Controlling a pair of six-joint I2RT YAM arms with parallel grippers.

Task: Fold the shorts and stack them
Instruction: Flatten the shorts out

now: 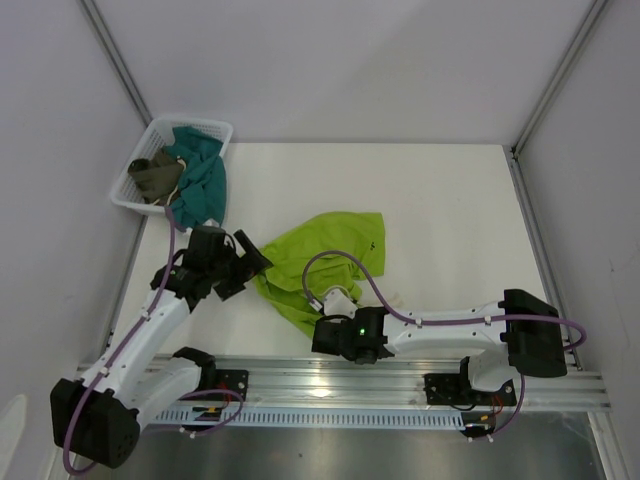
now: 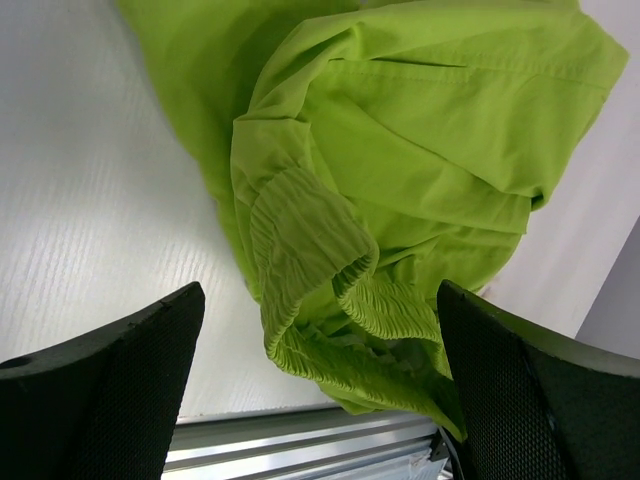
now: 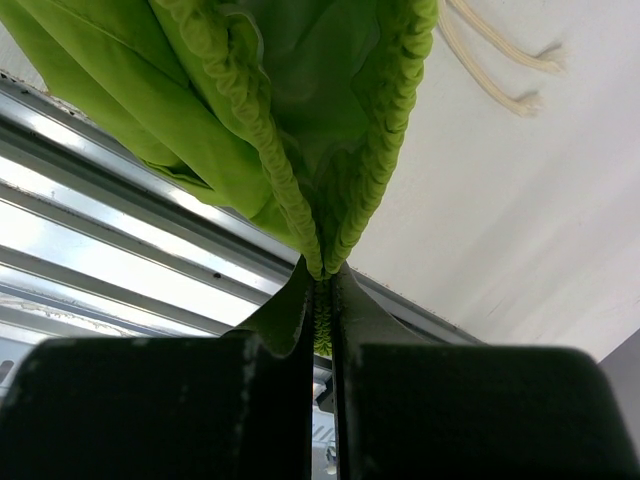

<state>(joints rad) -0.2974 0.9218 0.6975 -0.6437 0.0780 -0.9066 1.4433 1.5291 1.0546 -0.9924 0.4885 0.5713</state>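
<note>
Fingers point(image 3: 290, 315) of the right gripper point(image 3: 322, 272) pinch the elastic waistband of the shorts point(image 1: 325, 255), which lie crumpled on the white table point(image 1: 450, 210) near its front edge. The left gripper point(image 2: 318, 300) hovers just beside them, its fingers spread apart.

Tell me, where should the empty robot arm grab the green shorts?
Probably the puffy elastic waistband, coming from the left edge of the shorts. That band stands up in a thick ridge just ahead of the left arm's open jaws, easier to pinch than flat cloth. The right jaws pinch it at the near edge.
</note>
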